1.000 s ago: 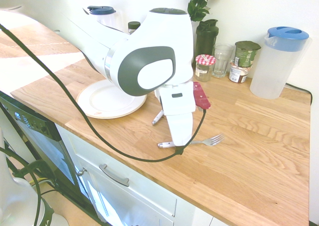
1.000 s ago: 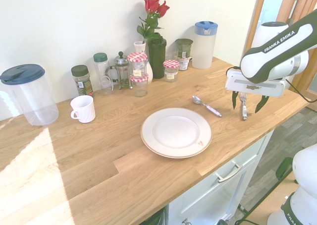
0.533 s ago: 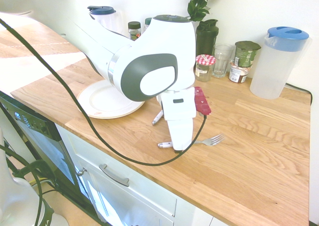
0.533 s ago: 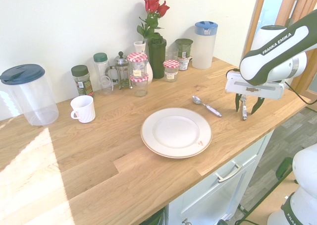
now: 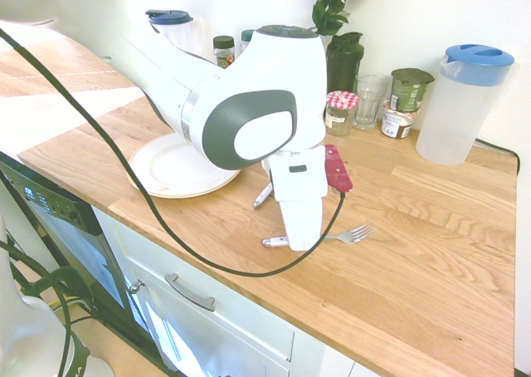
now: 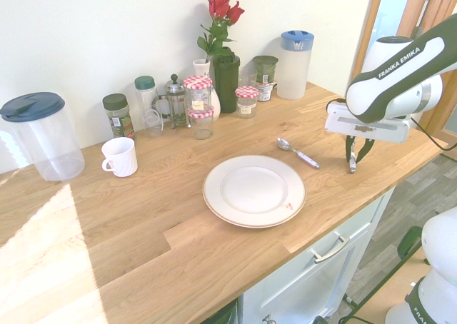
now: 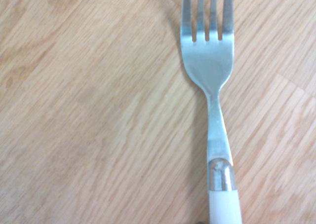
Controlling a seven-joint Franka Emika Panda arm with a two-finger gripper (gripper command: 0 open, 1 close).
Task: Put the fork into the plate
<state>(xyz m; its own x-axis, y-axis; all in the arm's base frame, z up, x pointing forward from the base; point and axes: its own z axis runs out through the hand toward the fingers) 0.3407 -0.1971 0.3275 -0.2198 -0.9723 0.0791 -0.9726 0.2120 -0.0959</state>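
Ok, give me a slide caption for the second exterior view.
Tool closing around the fork on the wooden counter, right of the spoon and empty plate.

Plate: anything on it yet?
Nothing. The plate is bare in the second exterior view; the arm covers part of it in the first. The fork lies on the counter, the hand closed around its handle.
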